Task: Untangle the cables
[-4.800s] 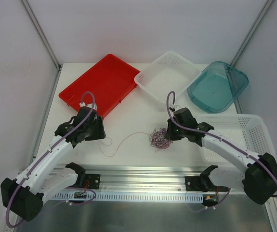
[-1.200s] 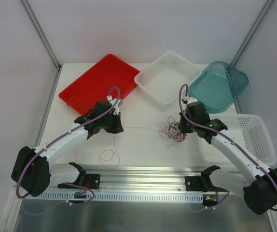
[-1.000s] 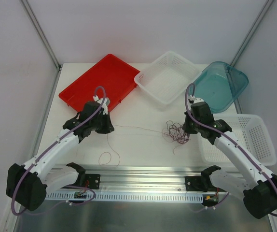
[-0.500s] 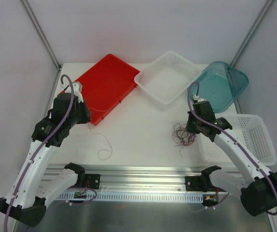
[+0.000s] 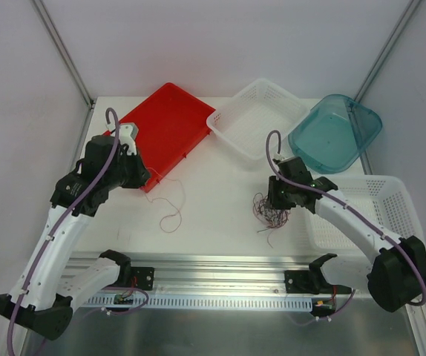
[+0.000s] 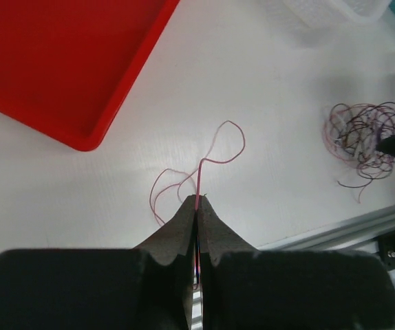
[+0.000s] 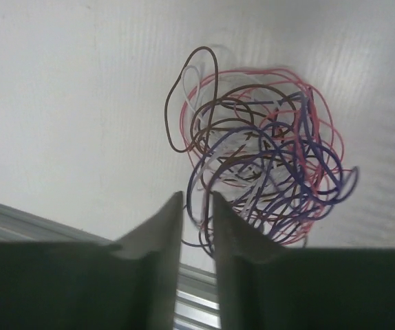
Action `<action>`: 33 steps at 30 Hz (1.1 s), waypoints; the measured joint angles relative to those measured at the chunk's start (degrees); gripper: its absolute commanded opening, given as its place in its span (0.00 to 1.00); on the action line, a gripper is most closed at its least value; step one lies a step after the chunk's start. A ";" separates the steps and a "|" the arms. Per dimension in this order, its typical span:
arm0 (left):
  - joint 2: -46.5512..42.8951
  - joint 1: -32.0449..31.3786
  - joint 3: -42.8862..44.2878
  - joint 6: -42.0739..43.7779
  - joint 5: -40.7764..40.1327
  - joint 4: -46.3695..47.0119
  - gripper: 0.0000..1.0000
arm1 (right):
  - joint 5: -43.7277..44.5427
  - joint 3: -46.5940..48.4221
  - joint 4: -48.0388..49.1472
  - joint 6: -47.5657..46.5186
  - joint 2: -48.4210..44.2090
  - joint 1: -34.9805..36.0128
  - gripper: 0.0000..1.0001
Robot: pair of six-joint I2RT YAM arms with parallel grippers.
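The cables show as one tangle (image 5: 269, 211) of thin purple, pink, dark red and whitish loops on the white table, plus a single pink strand (image 5: 174, 219) pulled away from it. My left gripper (image 5: 147, 178) is shut on that pink strand (image 6: 215, 148), which hangs from the fingertips (image 6: 189, 206) and curls on the table near the red tray's corner. My right gripper (image 5: 277, 197) hovers right over the tangle (image 7: 266, 151). Its jaws stand a little apart (image 7: 197, 200), and a few purple loops cross the gap between them.
A red tray (image 5: 161, 119) lies at the back left, a white basket (image 5: 214, 119) at the back middle and a teal bowl (image 5: 335, 133) at the back right. A larger white basket (image 5: 391, 215) sits at the right edge. An aluminium rail (image 5: 220, 267) runs along the near edge.
My right gripper's jaws have parted and it has shifted left and nearer over the tangle, which moved left with it. My left gripper edged right, still pinching the pink strand.
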 measured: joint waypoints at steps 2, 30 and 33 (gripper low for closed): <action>1.90 0.00 2.80 0.09 2.40 -0.26 0.00 | -0.28 0.02 0.44 0.00 0.94 1.84 0.60; 39.87 7.13 66.14 10.38 -2.78 2.58 0.00 | 0.68 0.11 2.23 1.25 -2.86 9.92 0.99; 44.17 9.62 66.07 11.76 -2.86 3.61 0.00 | 0.66 -0.33 2.27 1.25 -3.37 10.03 0.99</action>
